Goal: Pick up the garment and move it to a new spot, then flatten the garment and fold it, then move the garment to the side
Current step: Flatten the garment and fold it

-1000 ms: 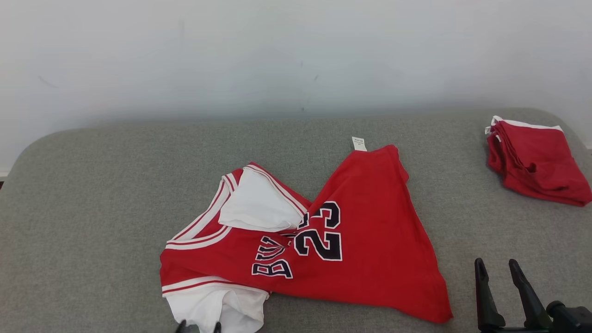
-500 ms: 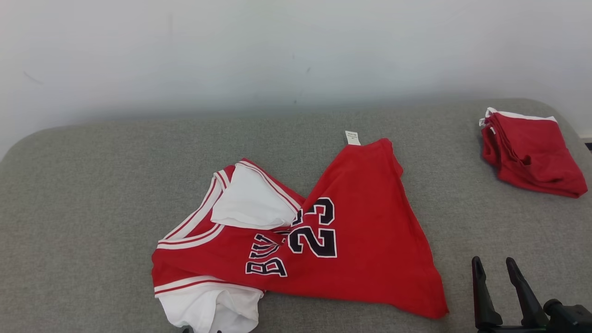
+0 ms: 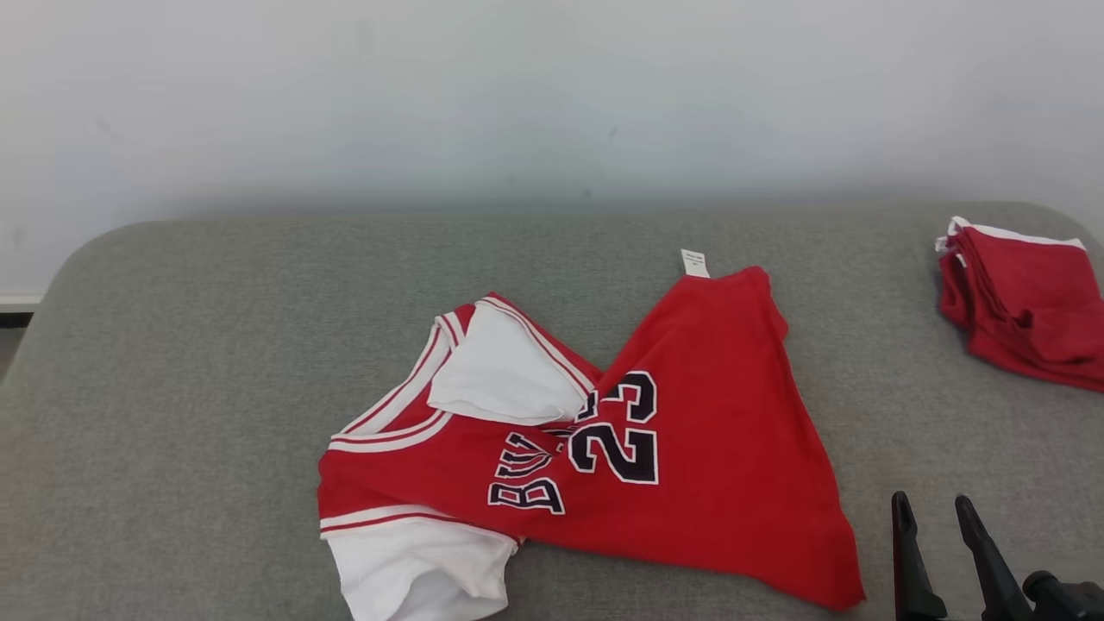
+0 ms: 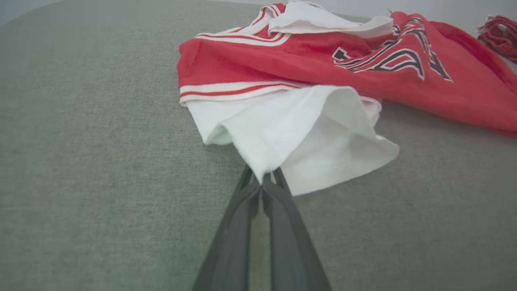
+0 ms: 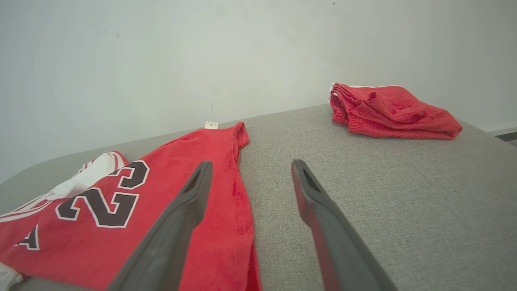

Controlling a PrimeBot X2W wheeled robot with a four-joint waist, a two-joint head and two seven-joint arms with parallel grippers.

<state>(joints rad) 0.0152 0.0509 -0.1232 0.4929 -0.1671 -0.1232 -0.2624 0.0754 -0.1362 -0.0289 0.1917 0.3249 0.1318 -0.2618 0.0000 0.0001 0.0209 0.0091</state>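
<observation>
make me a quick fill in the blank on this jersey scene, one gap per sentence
1. The left gripper is shut on the edge of a ____ sleeve of the jersey.
2. The big number printed on the jersey is ____.
3. The right gripper is ____ and holds nothing.
4. The folded red garment lies to the robot's ____ of the jersey.

Missing words: white; 23; open; right

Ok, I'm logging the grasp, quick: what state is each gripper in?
Left gripper: shut on the jersey, at its white sleeve.
Right gripper: open, holding nothing.
</observation>
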